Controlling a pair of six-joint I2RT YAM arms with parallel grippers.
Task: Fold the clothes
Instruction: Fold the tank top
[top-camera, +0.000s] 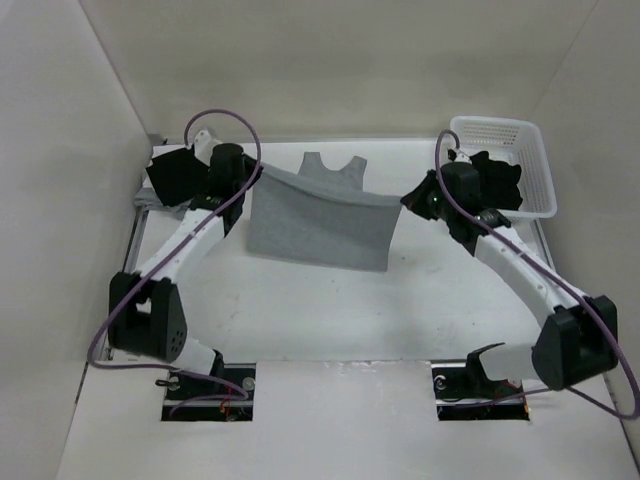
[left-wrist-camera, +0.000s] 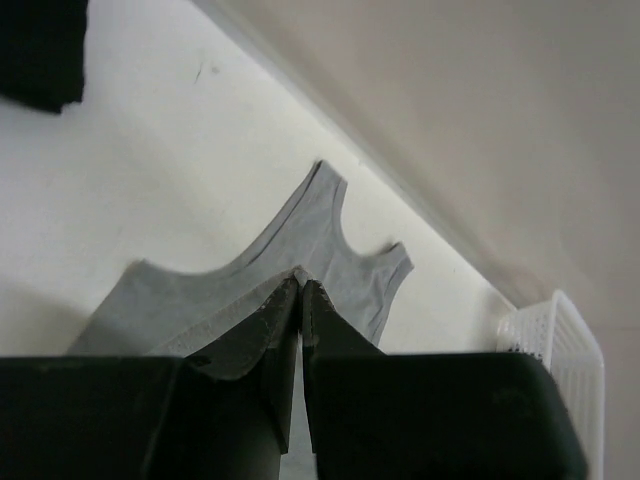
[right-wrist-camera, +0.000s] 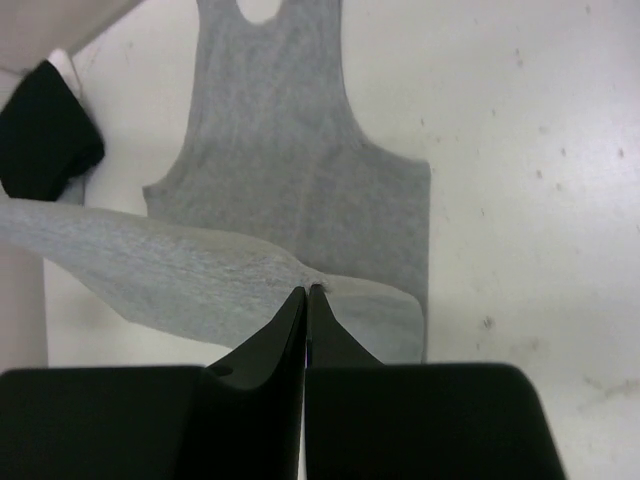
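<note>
as it spans both, grey shirt (top-camera: 318, 222), corners clamped in left tool (left-wrist-camera: 301, 286), right tool (right-wrist-camera: 307, 293)

One grey shirt (top-camera: 320, 220), two black garments (top-camera: 175, 175) (top-camera: 503, 180)

Two arms are shown, each built from white links joined by black housings. On the left arm (top-camera: 185, 238) a bulky black shoulder housing (top-camera: 150, 322) is seen, and a like housing (top-camera: 578, 345) is seen on the right arm (top-camera: 520, 262). A purple cable (top-camera: 230, 112) is looped over the left arm, and a second purple cable (top-camera: 438, 160) is run along the right. The left end effector (left-wrist-camera: 300, 284) is formed of a broad matte black block and two black fingers (left-wrist-camera: 262, 335) tapered to narrow tips. The right end effector (right-wrist-camera: 306, 292) is built alike, with smooth black fingers (right-wrist-camera: 268, 345).
</note>
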